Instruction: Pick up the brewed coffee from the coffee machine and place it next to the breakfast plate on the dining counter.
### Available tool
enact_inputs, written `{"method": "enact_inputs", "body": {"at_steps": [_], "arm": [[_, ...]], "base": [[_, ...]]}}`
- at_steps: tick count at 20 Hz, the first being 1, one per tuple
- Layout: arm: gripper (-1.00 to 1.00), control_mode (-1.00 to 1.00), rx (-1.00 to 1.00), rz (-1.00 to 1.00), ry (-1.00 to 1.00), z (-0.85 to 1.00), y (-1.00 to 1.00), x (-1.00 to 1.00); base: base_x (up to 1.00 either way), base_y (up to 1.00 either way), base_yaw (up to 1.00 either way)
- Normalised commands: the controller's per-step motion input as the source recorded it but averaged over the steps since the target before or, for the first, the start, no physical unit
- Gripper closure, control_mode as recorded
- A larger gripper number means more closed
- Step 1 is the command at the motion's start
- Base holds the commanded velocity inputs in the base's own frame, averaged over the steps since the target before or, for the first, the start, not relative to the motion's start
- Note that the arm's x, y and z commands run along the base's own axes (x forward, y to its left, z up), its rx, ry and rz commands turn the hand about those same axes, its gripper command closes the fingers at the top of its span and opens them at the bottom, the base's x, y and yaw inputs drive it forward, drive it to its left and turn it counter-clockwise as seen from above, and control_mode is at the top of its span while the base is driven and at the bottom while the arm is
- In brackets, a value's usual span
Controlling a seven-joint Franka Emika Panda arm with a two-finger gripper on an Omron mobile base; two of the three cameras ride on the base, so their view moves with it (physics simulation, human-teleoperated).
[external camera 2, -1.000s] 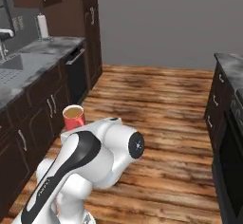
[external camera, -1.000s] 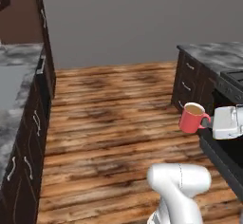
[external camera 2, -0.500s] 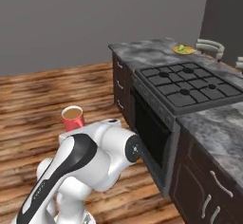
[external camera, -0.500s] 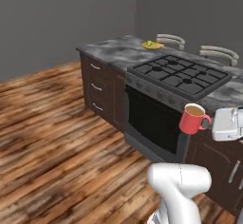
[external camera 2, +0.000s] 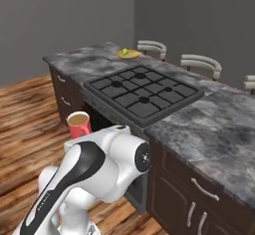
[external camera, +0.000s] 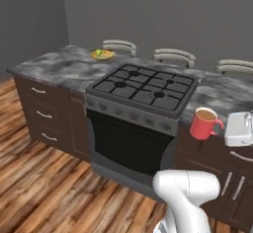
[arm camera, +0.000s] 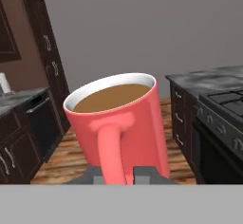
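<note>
The brewed coffee (external camera: 203,123) is a red-coral mug with light-brown coffee at its rim, held upright in the air in front of the dining counter (external camera: 49,70). My gripper (external camera: 223,127) is shut on its handle side. In the hand view the mug (arm camera: 118,123) is close up, its handle facing the camera, with my fingertips (arm camera: 100,175) at its base. The mug (external camera 2: 79,124) also pokes up behind my arm. The breakfast plate (external camera: 102,54) sits at the counter's far left edge, and shows again as the yellow plate (external camera 2: 128,54). The coffee machine is out of view.
A black gas cooktop (external camera: 146,85) with an oven below sits in the counter between me and the plate. Three chair backs (external camera: 173,57) stand behind the counter. Wooden floor (external camera: 44,187) spreads at the lower left. Dark cabinets (arm camera: 28,123) show in the hand view.
The whole scene has swung as the base turned: the dining counter and cooktop now stand straight ahead and closer. The mug stays in my gripper, at the same spot in the picture.
</note>
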Motion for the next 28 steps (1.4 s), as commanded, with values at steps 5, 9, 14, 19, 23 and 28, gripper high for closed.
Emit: {"method": "enact_inputs", "body": {"at_steps": [5, 9, 14, 19, 23, 28], "arm": [[1.00, 1.00, 0.00, 0.00, 0.00, 0.00, 0.00, 0.00], [1.00, 1.00, 0.00, 0.00, 0.00, 0.00, 0.00, 0.00], [1.00, 1.00, 0.00, 0.00, 0.00, 0.00, 0.00, 0.00], [1.00, 1.00, 0.00, 0.00, 0.00, 0.00, 0.00, 0.00], [1.00, 1.00, 0.00, 0.00, 0.00, 0.00, 0.00, 0.00], [1.00, 1.00, 0.00, 0.00, 0.00, 0.00, 0.00, 0.00]], "base": [[1.00, 1.00, -0.35], [1.00, 1.00, -0.35], [1.00, 1.00, -0.37], [1.00, 1.00, -0.38], [0.81, 1.00, -0.32], [0.53, 1.00, -0.27]]}}
